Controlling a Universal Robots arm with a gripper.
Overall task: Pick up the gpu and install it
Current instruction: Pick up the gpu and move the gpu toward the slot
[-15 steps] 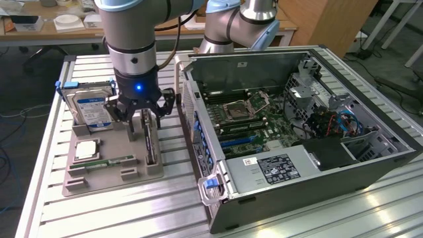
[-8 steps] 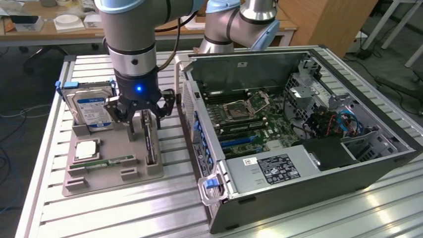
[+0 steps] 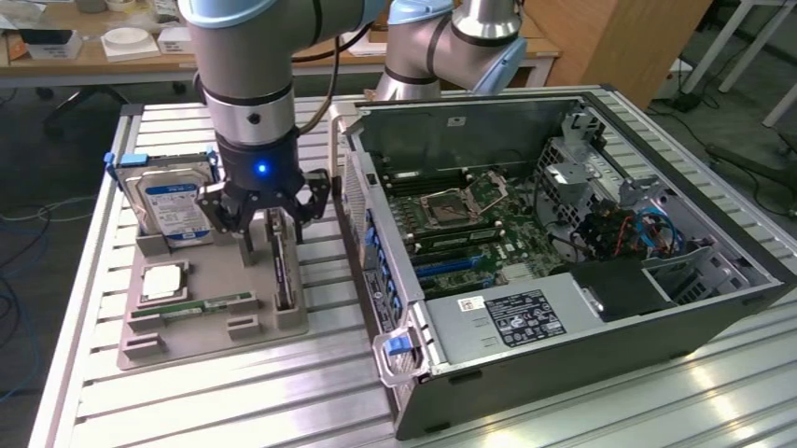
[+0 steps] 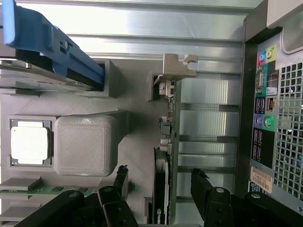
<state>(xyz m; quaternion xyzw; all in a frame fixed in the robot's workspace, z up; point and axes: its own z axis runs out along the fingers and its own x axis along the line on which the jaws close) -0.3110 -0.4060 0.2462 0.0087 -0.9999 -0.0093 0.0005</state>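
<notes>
Grey tray (image 3: pixel 212 280) (image 4: pixel 137 142): beside the open computer case (image 3: pixel 561 233).
Gpu (image 3: pixel 284 271) (image 4: pixel 163 194): standing on edge in the tray's slot nearest the case (metal bracket at one end).
Gripper (image 3: pixel 274 233) (image 4: pixel 161 179): over the tray, straddling the gpu.
Fingers (image 4: pixel 203 187): spread wide, either side of the gpu, clear of it.
Hard drive (image 3: pixel 172 205): upright in the tray's other side.

gpu (image 3: pixel 286 275) on edge in tray (image 3: pixel 212 266) | tray on table (image 3: pixel 187 411) | case (image 3: pixel 598 364) to exterior view's right
</notes>
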